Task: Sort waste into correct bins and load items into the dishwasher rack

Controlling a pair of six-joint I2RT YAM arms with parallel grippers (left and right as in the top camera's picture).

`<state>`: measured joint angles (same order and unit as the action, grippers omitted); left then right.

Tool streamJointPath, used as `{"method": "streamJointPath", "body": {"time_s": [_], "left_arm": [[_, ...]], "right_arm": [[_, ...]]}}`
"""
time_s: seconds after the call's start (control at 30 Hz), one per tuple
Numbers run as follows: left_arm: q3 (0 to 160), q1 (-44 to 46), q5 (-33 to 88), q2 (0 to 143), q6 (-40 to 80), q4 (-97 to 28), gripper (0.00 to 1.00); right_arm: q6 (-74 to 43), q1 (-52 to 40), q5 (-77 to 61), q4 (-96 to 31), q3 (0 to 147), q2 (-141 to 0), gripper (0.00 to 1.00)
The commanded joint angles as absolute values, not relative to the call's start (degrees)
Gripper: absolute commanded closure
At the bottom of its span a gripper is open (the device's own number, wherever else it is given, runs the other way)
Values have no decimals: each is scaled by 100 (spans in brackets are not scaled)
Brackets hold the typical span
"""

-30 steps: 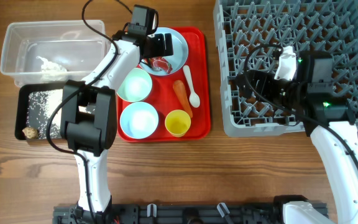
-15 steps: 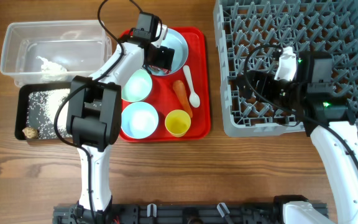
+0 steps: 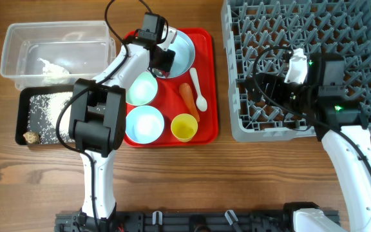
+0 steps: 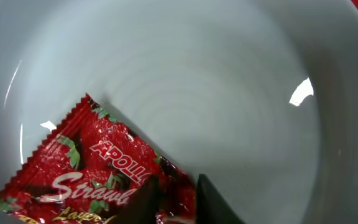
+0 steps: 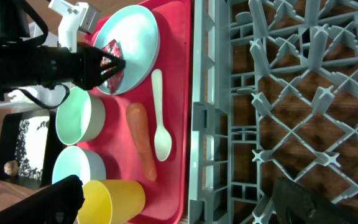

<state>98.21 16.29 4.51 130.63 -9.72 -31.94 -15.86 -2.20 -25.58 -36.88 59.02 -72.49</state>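
Note:
A red snack wrapper (image 4: 98, 174) lies in the round pale blue plate (image 3: 184, 46) at the back of the red serving tray (image 3: 205, 45). My left gripper (image 3: 161, 62) reaches down into the plate, shut on the wrapper's edge, with a crumpled fold pinched between the black fingers (image 4: 219, 208). From the right wrist view, wrapper (image 5: 112, 50) and plate (image 5: 135, 37) show too. My right gripper (image 3: 263, 87) hovers open over the grey dishwasher rack (image 3: 314, 26), at its front left, holding nothing. The orange carrot (image 3: 188, 96) and white spoon (image 3: 198, 89) lie on the tray.
Two pale bowls (image 3: 140, 88) (image 3: 144, 124) and a yellow cup (image 3: 184, 127) stand on the tray. Left of it are the clear tub (image 3: 24, 38) with a white tissue (image 3: 52, 68) and the black tray (image 3: 24, 106) with rice (image 3: 44, 103) and a brown lump (image 3: 31, 137).
My left gripper dropped into the plate and its jaws closed from wide open onto the wrapper. The right arm has not moved.

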Motion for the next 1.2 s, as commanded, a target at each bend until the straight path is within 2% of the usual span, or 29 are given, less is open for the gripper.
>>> {"method": "streamJointPath", "body": {"time_s": [0.0, 0.17, 0.63, 0.83, 0.87, 0.9, 0.93, 1.0, 1.07, 1.17], "left_arm": [[9848, 1673, 576, 13172, -982, -3236, 96], [9896, 1664, 574, 13111, -923, -3109, 96], [10551, 1343, 550, 11786, 517, -3511, 96], [10541, 1151, 532, 11740, 567, -3756, 96], [10532, 1138, 534, 11762, 567, -3756, 91], [10530, 1140, 532, 11815, 567, -3760, 65], [10521, 1142, 537, 11872, 569, -3763, 49], [10521, 1179, 532, 12036, 567, -3800, 24], [10521, 1216, 534, 12239, 589, -3820, 14], [10523, 1267, 576, 12556, 716, -3776, 11]], "right_arm": [[-1649, -239, -2473, -3693, 5951, -7319, 1], [-1651, -239, -2432, -3693, 5951, -7319, 1], [-1651, -239, -2432, -3688, 5951, -7319, 1], [-1651, -239, -2368, -3682, 5951, -7319, 0], [-1651, -239, -2368, -3682, 5951, -7319, 1], [-1651, -239, -2368, -3675, 5951, -7319, 0], [-1653, -239, -2368, -3671, 5951, -7319, 1], [-1664, -239, -2370, -3669, 5951, -7319, 0], [-1667, -239, -2370, -3673, 5951, -7319, 1], [-1649, -239, -2368, -3693, 5951, -7319, 0]]}}
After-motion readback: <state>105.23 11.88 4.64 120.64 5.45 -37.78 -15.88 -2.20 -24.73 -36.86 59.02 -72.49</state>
